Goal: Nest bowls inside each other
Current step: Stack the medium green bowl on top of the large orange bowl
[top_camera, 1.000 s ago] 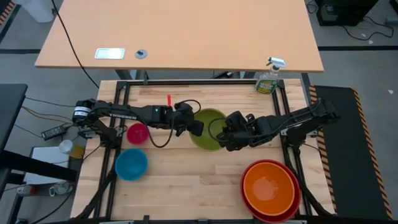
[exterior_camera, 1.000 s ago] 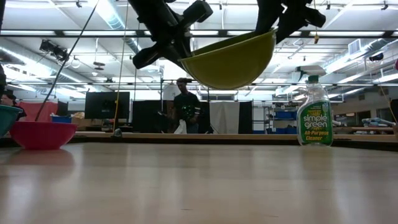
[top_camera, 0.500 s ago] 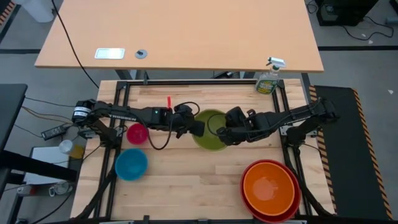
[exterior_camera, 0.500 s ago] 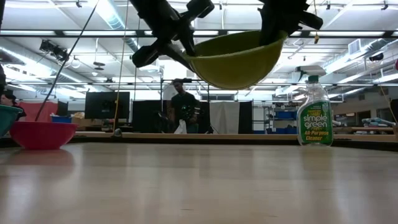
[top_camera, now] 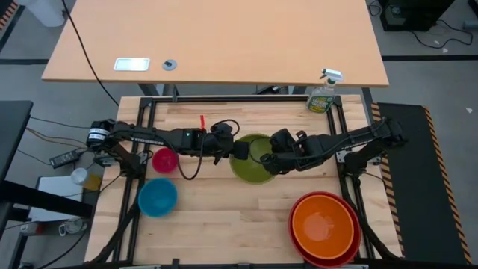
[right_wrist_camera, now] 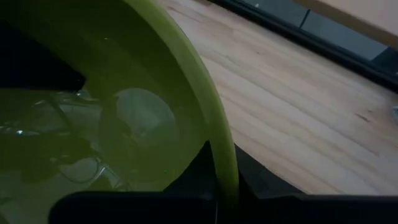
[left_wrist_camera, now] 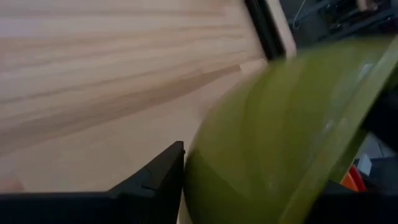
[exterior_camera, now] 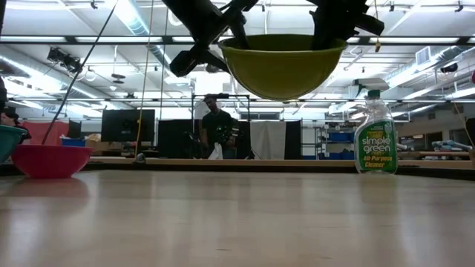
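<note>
At the centre of the high view the lime green bowl [top_camera: 252, 158] hangs above the table; the right gripper [top_camera: 266, 158] is clamped on its right rim; the left gripper [top_camera: 237, 152] at its left rim has jaws apart.

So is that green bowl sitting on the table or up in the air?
In the air: the green bowl hangs level, clear above the table.

An open lab hall: ceiling strip lights [exterior_camera: 141, 18], monitors [exterior_camera: 128, 124], shelving.
</note>
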Controlling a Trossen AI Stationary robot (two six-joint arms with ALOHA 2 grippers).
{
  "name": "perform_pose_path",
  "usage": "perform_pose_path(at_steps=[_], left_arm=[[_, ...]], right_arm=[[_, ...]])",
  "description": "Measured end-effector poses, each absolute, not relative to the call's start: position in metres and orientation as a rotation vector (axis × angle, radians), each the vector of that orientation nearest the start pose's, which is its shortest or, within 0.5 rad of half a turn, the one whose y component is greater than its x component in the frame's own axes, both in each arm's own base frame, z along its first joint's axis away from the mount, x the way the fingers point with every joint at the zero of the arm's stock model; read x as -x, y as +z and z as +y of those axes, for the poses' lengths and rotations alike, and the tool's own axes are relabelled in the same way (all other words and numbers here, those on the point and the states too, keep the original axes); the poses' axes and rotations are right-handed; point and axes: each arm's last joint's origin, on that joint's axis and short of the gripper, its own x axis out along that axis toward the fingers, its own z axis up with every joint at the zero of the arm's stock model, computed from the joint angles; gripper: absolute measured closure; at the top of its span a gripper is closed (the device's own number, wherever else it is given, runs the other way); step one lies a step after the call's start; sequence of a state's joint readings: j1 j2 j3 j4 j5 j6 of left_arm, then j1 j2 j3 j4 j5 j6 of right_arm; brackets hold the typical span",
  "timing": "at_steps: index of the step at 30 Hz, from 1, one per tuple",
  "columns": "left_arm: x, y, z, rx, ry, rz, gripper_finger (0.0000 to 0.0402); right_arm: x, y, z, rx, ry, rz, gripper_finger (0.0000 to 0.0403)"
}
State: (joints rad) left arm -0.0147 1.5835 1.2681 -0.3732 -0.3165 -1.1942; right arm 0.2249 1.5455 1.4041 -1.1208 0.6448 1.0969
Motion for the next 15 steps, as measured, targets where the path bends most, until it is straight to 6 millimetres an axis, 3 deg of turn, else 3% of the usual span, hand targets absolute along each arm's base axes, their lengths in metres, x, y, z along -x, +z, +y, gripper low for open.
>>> perform_pose_path(at_steps=[8, 15], left_arm=[[-0.345, 0.301, 0.004, 0.977, 0.599, 0.385, 0.0176], [-0.327, 0.319, 0.005, 0.857, 0.571, 0.396, 0.0148]], right_arm=[[-0.280, 0.303, 0.050, -0.381, -0.828, 0.961, 0.0378], [-0.250, 0.324, 0.054, -0.370, -0.593, 1.131, 0.0373]])
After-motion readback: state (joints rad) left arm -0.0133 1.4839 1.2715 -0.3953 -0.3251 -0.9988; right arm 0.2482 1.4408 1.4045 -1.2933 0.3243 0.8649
